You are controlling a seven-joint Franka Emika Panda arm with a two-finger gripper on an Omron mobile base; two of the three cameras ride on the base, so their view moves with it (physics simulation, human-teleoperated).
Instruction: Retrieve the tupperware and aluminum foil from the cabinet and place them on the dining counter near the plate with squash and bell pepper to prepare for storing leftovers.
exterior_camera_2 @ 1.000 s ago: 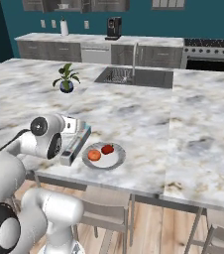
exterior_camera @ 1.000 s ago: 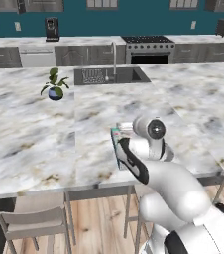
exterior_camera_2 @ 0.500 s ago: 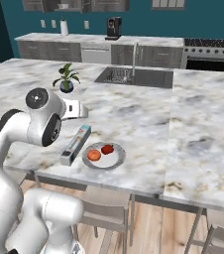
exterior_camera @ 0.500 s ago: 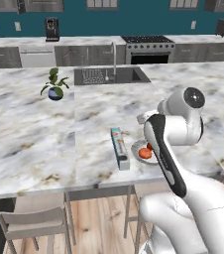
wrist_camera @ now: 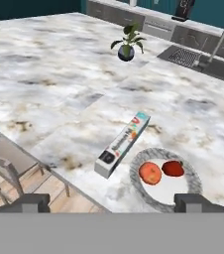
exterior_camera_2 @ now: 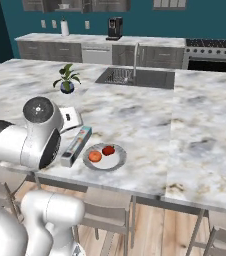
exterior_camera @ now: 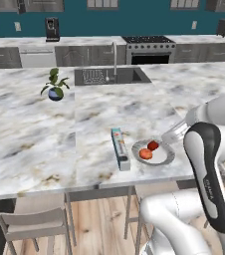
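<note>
Hovering with the gripper (wrist_camera: 112,204) spread wide and pinching nothing, looking down and forward over the near edge of the tabletop (wrist_camera: 59,99). Lying flat just ahead of the gripper and a little to its left: the foil box (wrist_camera: 123,144), dark end pointing back toward the gripper, resting free on the marble. Sitting directly ahead and slightly right: the plate (wrist_camera: 169,192), carrying an orange vegetable (wrist_camera: 150,172) and a red one (wrist_camera: 172,168), with its rim just beside the foil box, possibly touching it. Judging by this layout, wrapping up the foil part of the job, since the box is already lying next to the plate with nothing gripping it. Most likely calling next for lifting clear without nudging the box, then heading to the cabinet for the plastic container and setting it down on the bare marble close to the plate.
</note>
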